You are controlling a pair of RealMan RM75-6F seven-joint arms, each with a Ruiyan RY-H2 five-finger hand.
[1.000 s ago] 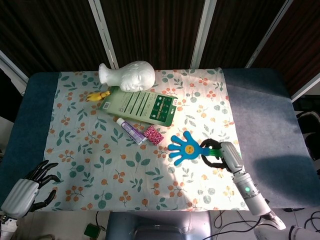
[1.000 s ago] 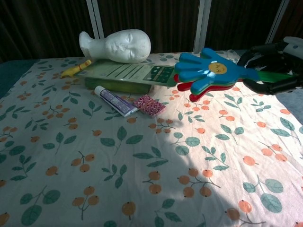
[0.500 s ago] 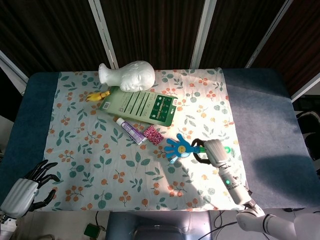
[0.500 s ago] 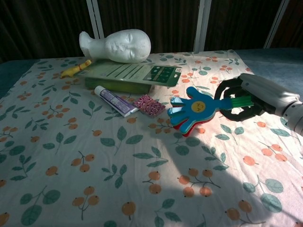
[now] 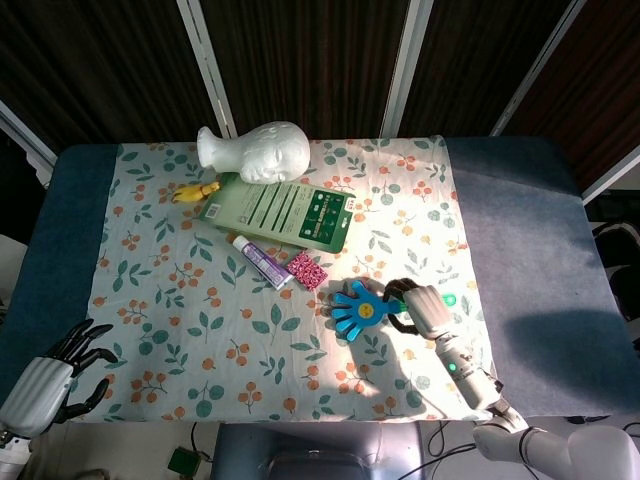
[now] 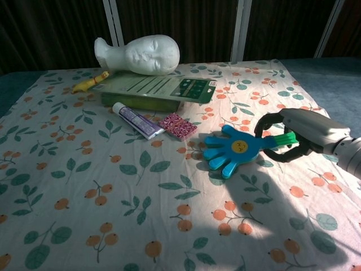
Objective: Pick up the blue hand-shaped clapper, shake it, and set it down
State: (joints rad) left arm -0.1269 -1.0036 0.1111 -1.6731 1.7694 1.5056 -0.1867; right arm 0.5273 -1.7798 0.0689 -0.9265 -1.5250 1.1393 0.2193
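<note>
The blue hand-shaped clapper [image 5: 358,311] [image 6: 232,149] has a yellow smiley face and a green handle. It lies low over the flowered cloth, right of centre, fingers pointing left. My right hand [image 5: 420,307] [image 6: 291,134] grips the green handle, dark fingers curled around it. Whether the clapper touches the cloth I cannot tell. My left hand [image 5: 62,363] sits off the table's near left corner with its fingers apart and nothing in it; the chest view does not show it.
A white foam head [image 5: 255,152] lies at the back, with a green flat pack [image 5: 280,214] in front of it. A yellow toy [image 5: 195,191], a tube [image 5: 262,261] and a small pink patterned block [image 5: 307,269] lie left of the clapper. Bare blue tabletop [image 5: 520,240] lies to the right.
The right hand has brought the clapper down and to the left, from raised in the air to low over the cloth. The left hand has stayed put.
</note>
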